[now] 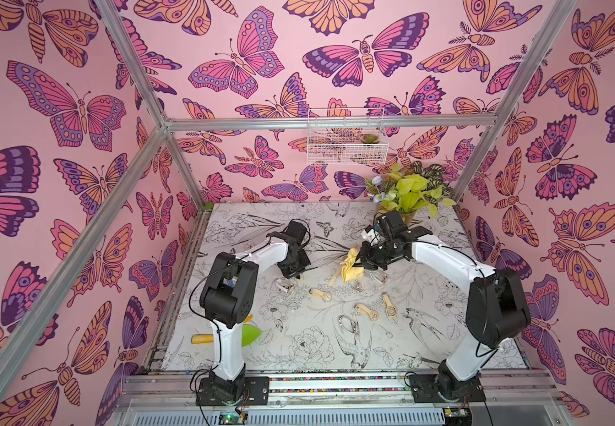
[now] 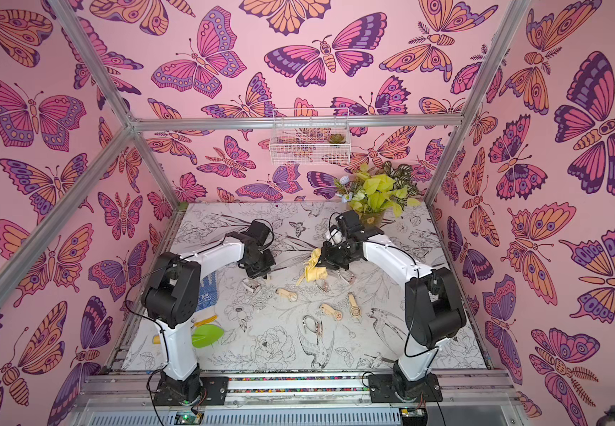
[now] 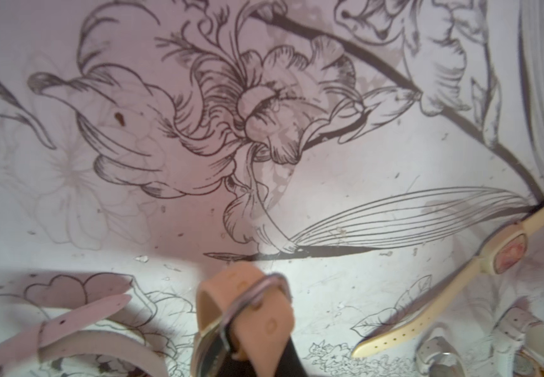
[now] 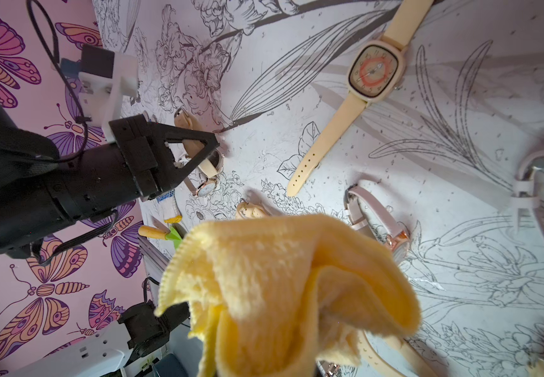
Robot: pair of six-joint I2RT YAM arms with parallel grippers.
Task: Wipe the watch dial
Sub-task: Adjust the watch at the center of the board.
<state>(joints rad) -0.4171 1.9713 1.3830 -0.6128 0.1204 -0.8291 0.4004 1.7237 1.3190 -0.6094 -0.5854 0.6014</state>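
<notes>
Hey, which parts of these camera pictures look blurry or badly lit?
Right wrist view: the yellow cloth fills the foreground, soft from closeness, while the cream watch is sharp. Left wrist view: pinkish cast, the tan watch strap blurred up close. Both top views: evenly lit, no strong glare.

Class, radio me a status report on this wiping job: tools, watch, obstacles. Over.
Left tool shut on tan-strapped wristwatch. Right tool shut on fluffy yellow cloth. Cloth not touching it. Loose on floral table: cream square-faced watch, others.

One yellow cloth near centre; at least seven watches strewn nearby. One wire basket at twelve o'clock, one leafy plant at one.
</notes>
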